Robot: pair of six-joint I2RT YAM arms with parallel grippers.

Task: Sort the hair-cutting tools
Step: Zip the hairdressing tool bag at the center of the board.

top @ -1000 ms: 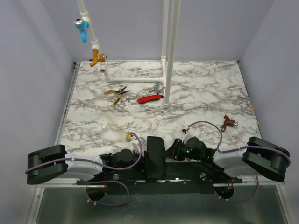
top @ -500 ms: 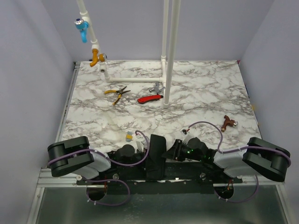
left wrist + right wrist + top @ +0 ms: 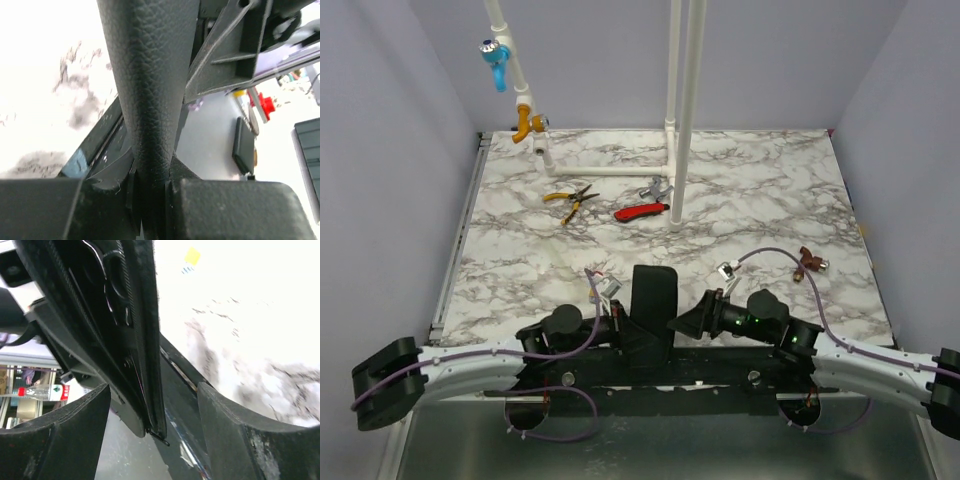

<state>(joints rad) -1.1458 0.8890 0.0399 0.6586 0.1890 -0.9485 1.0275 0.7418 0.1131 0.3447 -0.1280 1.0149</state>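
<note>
Marble table (image 3: 760,190) runs from the arms' bases to the back wall. Left claw (image 3: 620,318) is held up at the near edge. Its wrist view shows both fingers (image 3: 45,210) pressed against the thin edge of a black textured case (image 3: 653,295), pinching it. That case stands upright between the two arms. Right claw (image 3: 674,325), just beside the case on its other side, is spread wide: its fingers (image 3: 55,440) stand clear on either side of the case's edge, touching nothing. Farther back, yellow-handled pliers (image 3: 571,198) lie left of a red-handled tool (image 3: 641,211). What looks like a small silver wrench lies just behind that red handle, near a white pipe (image 3: 686,110). A small brown piece (image 3: 808,262) lies alone toward the right edge. Where the hair-cutting tools are I cannot tell.
</note>
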